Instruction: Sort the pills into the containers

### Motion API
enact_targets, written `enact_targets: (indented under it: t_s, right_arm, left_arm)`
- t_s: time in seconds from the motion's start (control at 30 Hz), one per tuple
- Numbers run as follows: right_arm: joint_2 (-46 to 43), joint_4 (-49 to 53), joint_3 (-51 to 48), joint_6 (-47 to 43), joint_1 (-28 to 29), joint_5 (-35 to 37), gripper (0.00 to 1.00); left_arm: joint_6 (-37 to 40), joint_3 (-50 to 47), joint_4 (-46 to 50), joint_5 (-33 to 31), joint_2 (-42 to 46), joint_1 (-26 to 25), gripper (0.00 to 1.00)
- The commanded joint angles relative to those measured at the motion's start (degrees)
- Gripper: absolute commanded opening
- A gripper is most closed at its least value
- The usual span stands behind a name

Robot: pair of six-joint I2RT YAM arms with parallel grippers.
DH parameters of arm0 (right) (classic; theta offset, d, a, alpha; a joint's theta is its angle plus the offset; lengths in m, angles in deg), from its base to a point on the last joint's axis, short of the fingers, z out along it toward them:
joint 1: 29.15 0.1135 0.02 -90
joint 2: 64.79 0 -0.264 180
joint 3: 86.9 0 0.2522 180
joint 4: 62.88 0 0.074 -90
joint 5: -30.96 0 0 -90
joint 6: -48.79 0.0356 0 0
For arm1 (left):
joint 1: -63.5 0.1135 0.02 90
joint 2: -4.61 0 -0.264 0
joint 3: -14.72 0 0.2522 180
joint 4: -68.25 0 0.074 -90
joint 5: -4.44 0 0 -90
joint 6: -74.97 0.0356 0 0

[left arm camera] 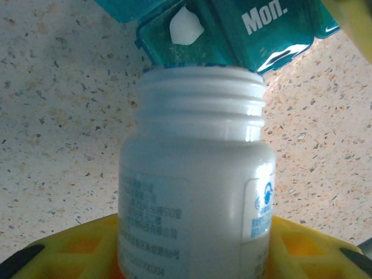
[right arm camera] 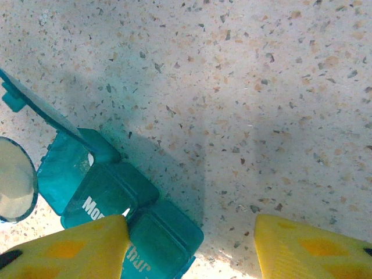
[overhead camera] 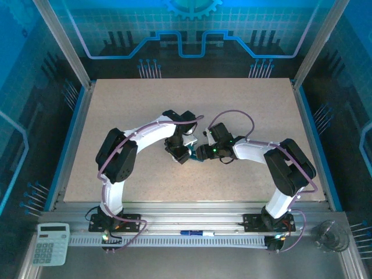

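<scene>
Evidently clamped left gripper [left arm camera: 186, 247] on white bottle [left arm camera: 195, 145], aimed mouth at the open compartment of the teal pill box [left arm camera: 273, 29], one pill [left arm camera: 185, 27] inside, likely for pouring; held right gripper [right arm camera: 192, 226] spread at its end, probably steadying it.

Speckled beige table [overhead camera: 128, 110]; teal pill box [right arm camera: 116, 203] lying on it, end lid open.

A white plastic bottle [left arm camera: 197, 192] with a threaded neck sits clamped between the yellow fingers [left arm camera: 64, 250], mouth pointing away from them. Just beyond its mouth lies a teal-green rectangular plastic pill box [left arm camera: 261, 29], one open compartment holding a white pill [left arm camera: 185, 27].
</scene>
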Motion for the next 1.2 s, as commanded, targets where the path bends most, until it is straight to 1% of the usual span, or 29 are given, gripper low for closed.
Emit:
enact_targets:
  t_s: [0.0,0.3,0.7,1.17]
  right_arm:
    - [2.07,2.52,-1.9,0.23,0.3,0.1,0.61]
    - [2.19,2.31,-1.92,0.37,0.31,-0.11,0.61]
    - [2.16,2.28,-2.17,0.32,0.24,-0.06,0.61]
    - [2.16,2.35,-1.98,0.62,0.29,-0.06,0.61]
  left_arm:
    - [1.56,2.82,2.98,1.3,-1.56,-0.43,0.0]
    - [2.76,5.79,6.07,-0.86,-3.87,-1.18,0.0]
    - [2.83,6.87,7.17,-2.87,-4.55,-1.5,0.0]
    - [3.2,7.76,7.79,-2.84,-5.14,-1.57,0.0]
